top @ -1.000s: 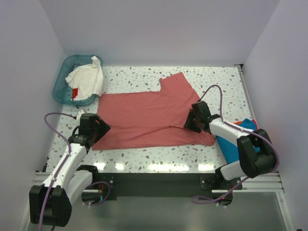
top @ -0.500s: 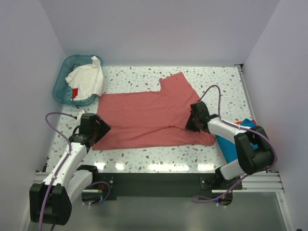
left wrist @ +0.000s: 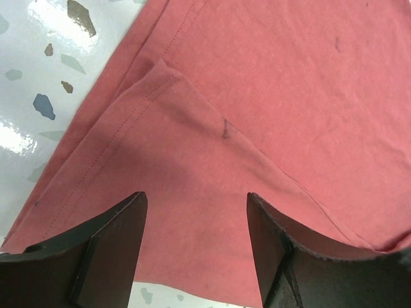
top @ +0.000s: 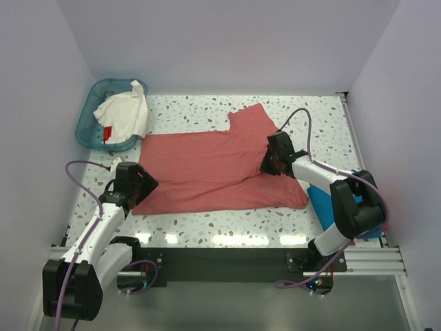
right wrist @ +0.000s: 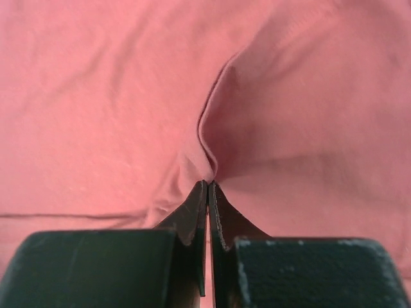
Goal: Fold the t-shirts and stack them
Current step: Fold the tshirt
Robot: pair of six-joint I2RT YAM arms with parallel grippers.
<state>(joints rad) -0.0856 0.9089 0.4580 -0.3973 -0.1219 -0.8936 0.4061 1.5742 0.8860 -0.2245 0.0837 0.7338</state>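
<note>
Lying beneath the right claw (right wrist: 208,185), the salmon-red t-shirt (top: 200,162) is pinched.

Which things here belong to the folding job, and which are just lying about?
Job: salmon-red t-shirt, pinched by the right gripper; white t-shirt in the teal basket; teal-blue t-shirt, partly hidden by the right arm.
Lying about: teal basket.

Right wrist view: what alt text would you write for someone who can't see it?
The right gripper, black and shut tight, pinches a fold of a salmon-red t-shirt. The cloth fills the whole picture and puckers into a ridge rising from the gripper's tip.
</note>
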